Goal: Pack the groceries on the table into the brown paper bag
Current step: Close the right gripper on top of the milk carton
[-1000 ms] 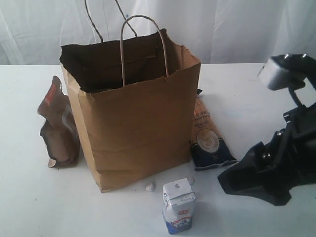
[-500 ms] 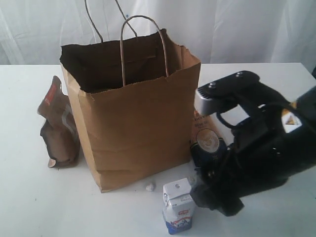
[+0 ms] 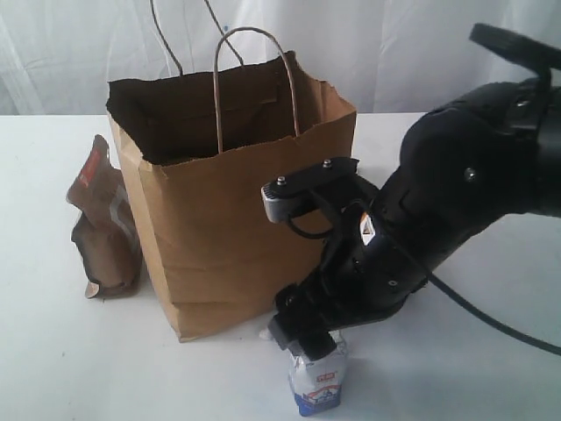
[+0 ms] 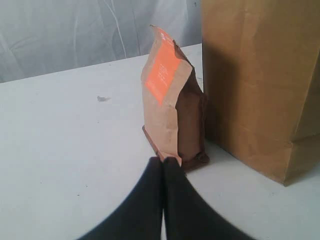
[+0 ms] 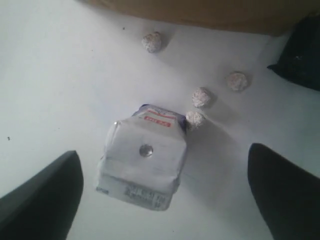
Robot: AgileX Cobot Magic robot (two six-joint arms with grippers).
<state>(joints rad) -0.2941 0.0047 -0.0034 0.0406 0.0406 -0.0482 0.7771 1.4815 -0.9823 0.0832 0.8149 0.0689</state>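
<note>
The right gripper [image 5: 162,151] hung spread wide above the small carton [image 5: 142,160], straddling it, apparently lined up to grab it for the bag [image 3: 237,237] nearby.

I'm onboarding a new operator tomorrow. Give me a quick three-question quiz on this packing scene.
1. True or false: the right gripper is shut on the small white-blue carton.
2. What stands beside the brown paper bag, before the left gripper? A) jar B) dark-brown pouch C) bottle
3. How many small speckled balls lie near the carton?
Key: 1 false, its jaws stand open; 2 B; 3 four.
</note>
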